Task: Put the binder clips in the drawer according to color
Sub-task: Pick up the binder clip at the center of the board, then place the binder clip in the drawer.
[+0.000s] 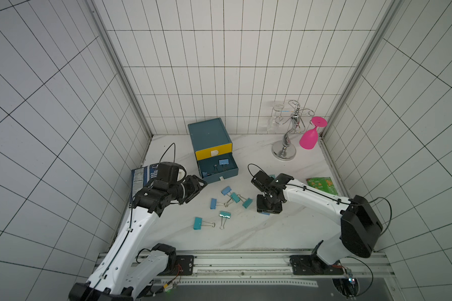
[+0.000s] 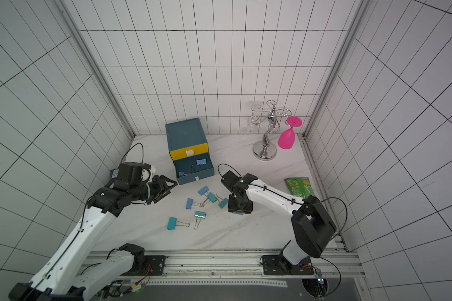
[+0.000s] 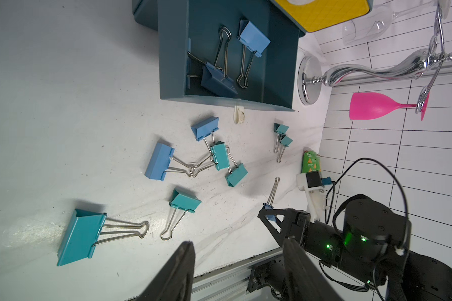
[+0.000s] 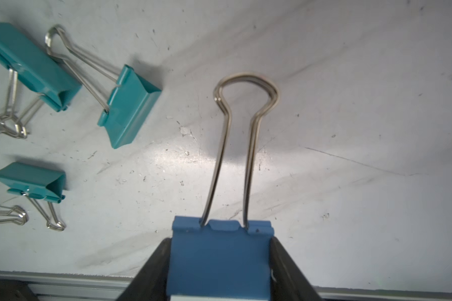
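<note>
Right claw [image 1: 268, 206]: clamped on blue clip [image 4: 219, 255], handles pointing away.
Drawer [image 1: 229, 175]: open, back-left of your clip.
Left claw [image 3: 235, 241]: wide, empty.

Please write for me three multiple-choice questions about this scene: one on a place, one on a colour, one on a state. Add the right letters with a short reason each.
1. The pink glass hangs from the chrome rack at the: A) back right corner; B) front left corner; C) middle.
2. The clip between the right gripper's jaws is: A) pink; B) blue; C) yellow.
3. The drawer under the yellow drawer is: A) shut; B) taken out; C) pulled open.
Answers: 1 A, both stand by the rear right wall corner; 2 B, the right wrist view shows its blue body; 3 C, a light-blue clip lies visible inside it.
</note>
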`<action>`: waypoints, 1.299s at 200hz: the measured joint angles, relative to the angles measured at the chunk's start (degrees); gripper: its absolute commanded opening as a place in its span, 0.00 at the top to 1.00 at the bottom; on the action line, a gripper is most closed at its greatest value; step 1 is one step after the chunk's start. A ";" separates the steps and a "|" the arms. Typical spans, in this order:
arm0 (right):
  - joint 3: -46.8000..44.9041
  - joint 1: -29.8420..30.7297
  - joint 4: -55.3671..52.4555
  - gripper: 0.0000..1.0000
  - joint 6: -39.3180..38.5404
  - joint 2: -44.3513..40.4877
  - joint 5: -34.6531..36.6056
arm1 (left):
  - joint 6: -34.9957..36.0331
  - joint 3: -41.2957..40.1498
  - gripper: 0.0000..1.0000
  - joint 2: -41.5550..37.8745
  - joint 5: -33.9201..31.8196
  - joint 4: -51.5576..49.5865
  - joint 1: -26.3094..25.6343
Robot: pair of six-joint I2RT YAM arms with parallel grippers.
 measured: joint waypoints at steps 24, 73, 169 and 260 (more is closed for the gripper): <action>3.93 -0.85 -0.98 0.61 -1.60 -0.31 -0.09 | -0.44 0.66 0.42 1.29 -0.11 0.46 -1.55; 14.58 -1.46 -1.92 0.60 -4.24 1.38 -1.55 | -1.44 0.85 0.43 4.28 2.21 2.93 -1.84; 40.35 -1.44 -2.21 0.59 -7.23 17.44 -7.82 | -3.87 -4.55 0.43 3.93 10.93 6.14 8.02; 60.83 -1.20 -0.17 0.54 -7.67 31.47 -15.13 | -5.53 -6.99 0.43 -1.11 11.74 5.79 9.66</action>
